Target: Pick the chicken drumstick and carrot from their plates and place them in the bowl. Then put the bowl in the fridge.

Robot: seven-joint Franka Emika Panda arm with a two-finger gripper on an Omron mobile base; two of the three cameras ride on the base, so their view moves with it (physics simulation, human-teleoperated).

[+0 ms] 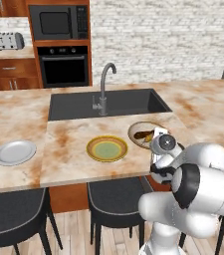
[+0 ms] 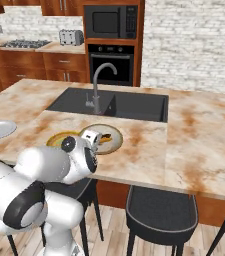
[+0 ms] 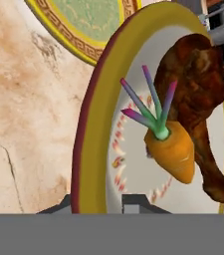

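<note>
**Island counter, claw on bowl rim**

Marble island counter [image 1: 68, 154]. Close-up hand view: gripper [image 3: 101, 201] clamped on the bowl [image 3: 91, 149] rim, fingers either side; carrot [image 3: 170, 152] and drumstick [image 3: 198, 94] lie touching inside. Base views add the yellow-green plate [image 1: 107, 148] just beside the bowl, grey plate [image 1: 14, 152] near the counter's left edge, sink [image 1: 108, 103] behind.

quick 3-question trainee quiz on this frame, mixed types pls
1. True or false: the carrot lies in the bowl.
2. What lies beside the carrot? A) chicken drumstick B) spoon C) lemon
3. Fill in: both plates, the yellow-rimmed plate and the grey-white plate, are ____.

Key: 1 true; 2 A; 3 empty. The claw straddles the bowl's rim, shut on it.
</note>
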